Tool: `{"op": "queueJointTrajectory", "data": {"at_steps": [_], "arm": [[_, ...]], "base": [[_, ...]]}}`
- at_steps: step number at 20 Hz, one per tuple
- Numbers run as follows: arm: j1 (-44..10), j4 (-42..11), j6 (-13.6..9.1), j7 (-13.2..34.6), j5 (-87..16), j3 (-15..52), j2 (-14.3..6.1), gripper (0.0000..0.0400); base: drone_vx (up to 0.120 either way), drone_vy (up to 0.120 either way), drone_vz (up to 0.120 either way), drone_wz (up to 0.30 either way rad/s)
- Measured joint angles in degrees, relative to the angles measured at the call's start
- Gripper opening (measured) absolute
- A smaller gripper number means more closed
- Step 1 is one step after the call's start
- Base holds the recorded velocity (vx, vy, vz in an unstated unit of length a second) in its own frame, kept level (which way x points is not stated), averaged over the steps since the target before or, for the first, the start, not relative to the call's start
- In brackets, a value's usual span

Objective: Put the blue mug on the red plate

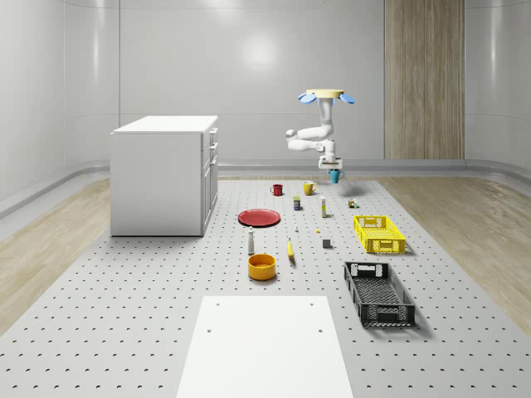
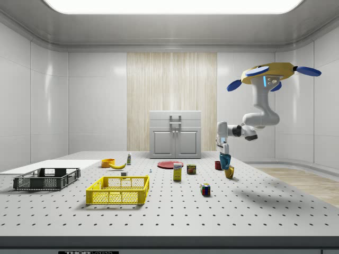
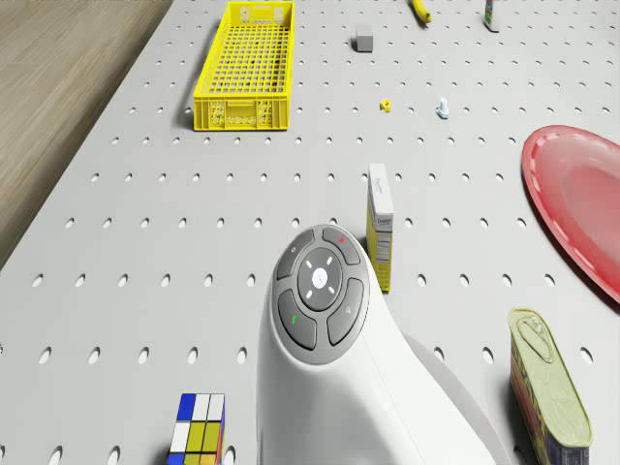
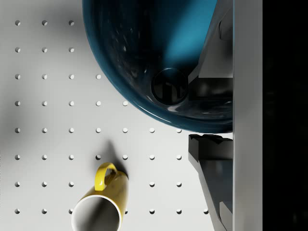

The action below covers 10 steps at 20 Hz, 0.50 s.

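Note:
The blue mug hangs in the air above the far part of the pegboard table, held by its rim in my gripper. In the wrist view one finger sits inside the blue mug and the other outside, with the gripper shut on the wall. Below the blue mug stands a yellow mug. The red plate lies flat on the table, toward the whole-scene view's left and nearer than the mug. The drone hovers high over the table's far end, arm hanging down.
A red mug and the yellow mug stand between gripper and plate. Close beneath the drone are a small box, a can and a Rubik's cube. A yellow basket, black basket, orange bowl and white cabinet stand further off.

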Motion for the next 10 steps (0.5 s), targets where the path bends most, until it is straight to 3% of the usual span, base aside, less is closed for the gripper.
{"op": "queueJointTrajectory", "data": {"at_steps": [3,10], "arm": [[-0.1,0.0,0.3,0.1,0.2,0.1,-0.3,0.0100],[-0.5,0.1,1.0,0.4,0.6,0.3,-1.1,0.0100]], "base": [[0.120,-0.120,0.107,0.000],[0.120,-0.120,0.000,0.000]]}}
